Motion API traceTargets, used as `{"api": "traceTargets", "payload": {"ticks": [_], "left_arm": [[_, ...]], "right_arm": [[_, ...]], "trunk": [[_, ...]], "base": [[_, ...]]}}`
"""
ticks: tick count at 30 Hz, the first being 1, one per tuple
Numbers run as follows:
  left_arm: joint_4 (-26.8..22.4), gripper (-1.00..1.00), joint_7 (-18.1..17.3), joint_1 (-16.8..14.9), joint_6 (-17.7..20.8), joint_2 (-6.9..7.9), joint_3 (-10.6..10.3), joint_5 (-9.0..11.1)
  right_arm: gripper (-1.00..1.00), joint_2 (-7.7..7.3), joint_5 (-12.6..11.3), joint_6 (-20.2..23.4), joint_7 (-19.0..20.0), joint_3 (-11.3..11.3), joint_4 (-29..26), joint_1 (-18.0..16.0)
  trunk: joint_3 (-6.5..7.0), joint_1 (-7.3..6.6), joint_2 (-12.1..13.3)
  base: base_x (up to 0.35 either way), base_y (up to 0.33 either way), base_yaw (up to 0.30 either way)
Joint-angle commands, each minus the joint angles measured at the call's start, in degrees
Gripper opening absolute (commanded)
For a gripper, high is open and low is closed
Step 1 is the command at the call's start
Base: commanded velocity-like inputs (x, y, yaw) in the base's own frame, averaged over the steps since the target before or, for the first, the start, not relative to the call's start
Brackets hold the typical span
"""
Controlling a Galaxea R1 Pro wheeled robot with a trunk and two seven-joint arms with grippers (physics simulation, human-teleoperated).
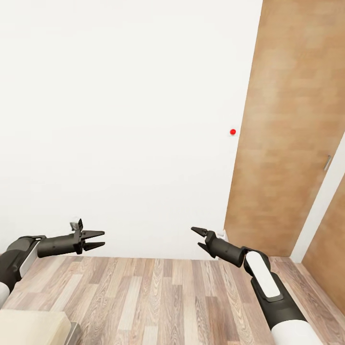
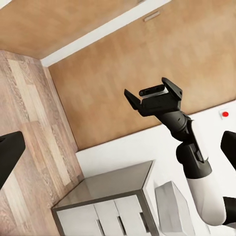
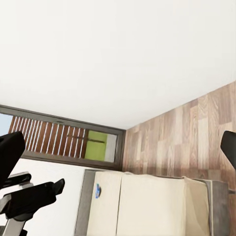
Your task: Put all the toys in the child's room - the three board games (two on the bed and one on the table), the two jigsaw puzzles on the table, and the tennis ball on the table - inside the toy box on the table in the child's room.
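Note:
None of the toys or the toy box can be made out from here. In the head view my left gripper point(image 1: 101, 239) hangs open and empty above the wood floor point(image 1: 158, 297), facing a white wall point(image 1: 120, 120). My right gripper point(image 1: 196, 238) is open too, with nothing between its fingers, and points toward the left one. The left wrist view looks across at the right gripper point(image 2: 150, 91), its jaws spread. In the right wrist view the left gripper point(image 3: 29, 199) appears beside a cream bed point(image 3: 157, 206) that carries a small blue mark I cannot identify.
A wooden door point(image 1: 292, 120) with a metal handle point(image 1: 327, 163) stands at the right, and a small red dot point(image 1: 233, 132) sits on the wall beside it. A cream furniture corner point(image 1: 28, 326) lies at my lower left. A grey cabinet point(image 2: 108, 196) stands by the wall. A slatted window point(image 3: 64, 140) is behind the bed.

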Motion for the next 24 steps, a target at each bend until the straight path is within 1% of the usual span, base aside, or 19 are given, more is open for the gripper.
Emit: {"api": "traceTargets", "payload": {"ticks": [1, 6, 19, 24], "left_arm": [[0.0, 1.00, -0.2, 0.0, 0.6, 0.04, -0.2, 0.1], [0.0, 1.00, -0.2, 0.0, 0.6, 0.03, -0.2, 0.1], [0.0, 1.00, -0.1, 0.0, 0.6, 0.00, -0.2, 0.1], [0.0, 1.00, -0.1, 0.0, 0.6, -0.04, -0.2, 0.1]], "right_arm": [[1.00, 0.00, 0.3, 0.2, 0.3, 0.0, 0.0, 0.0], [1.00, -0.20, 0.3, 0.5, 0.2, 0.4, 0.0, 0.0], [1.00, -0.24, 0.3, 0.1, 0.3, 0.5, 0.0, 0.0], [1.00, -0.01, 0.3, 0.0, 0.2, 0.6, 0.0, 0.0]], "trunk": [[-0.03, 0.02, 0.0], [-0.03, 0.02, 0.0], [-0.03, 0.02, 0.0], [-0.03, 0.02, 0.0]], "base": [[0.006, 0.000, 0.000], [0.002, 0.000, 0.000], [0.000, 0.000, 0.002], [0.043, 0.000, 0.165]]}}
